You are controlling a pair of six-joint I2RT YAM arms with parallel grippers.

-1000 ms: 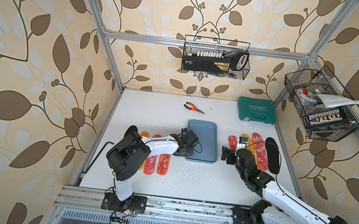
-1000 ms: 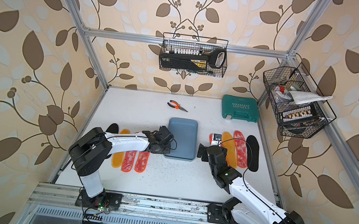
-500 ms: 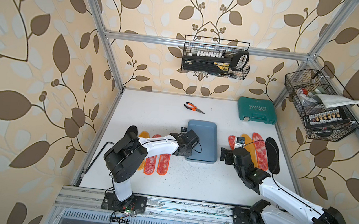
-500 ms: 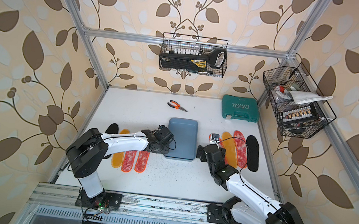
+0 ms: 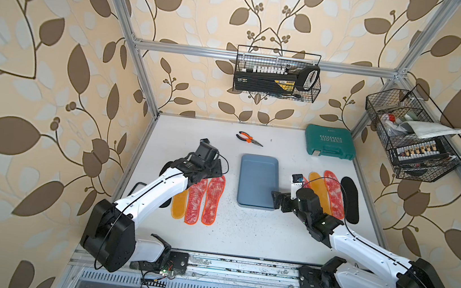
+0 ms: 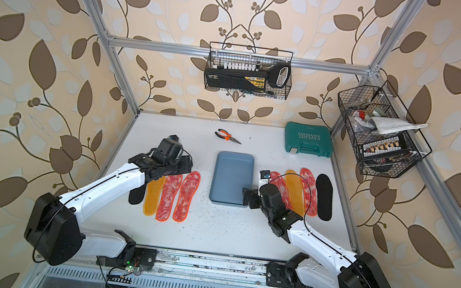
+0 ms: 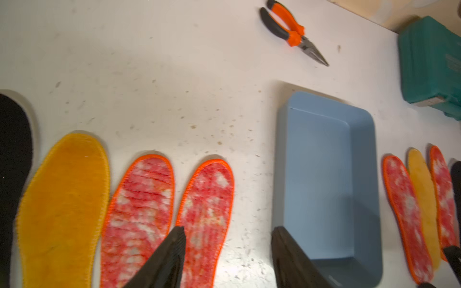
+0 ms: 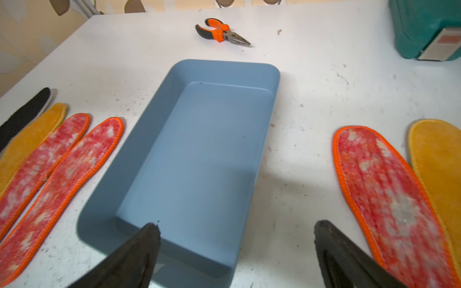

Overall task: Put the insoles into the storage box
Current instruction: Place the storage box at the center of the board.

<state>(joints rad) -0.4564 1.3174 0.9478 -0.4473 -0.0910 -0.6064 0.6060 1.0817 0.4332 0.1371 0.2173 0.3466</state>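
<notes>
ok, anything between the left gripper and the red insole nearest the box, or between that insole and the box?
Nothing visible. The left gripper is open by that red insole, fingers apart with nothing between. Only bare table separates it from the storage box, which is empty.

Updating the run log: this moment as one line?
phase: pre-pick | storage box: empty | insoles: all on table, four each side | left gripper: open, empty | right gripper: open, empty
</notes>
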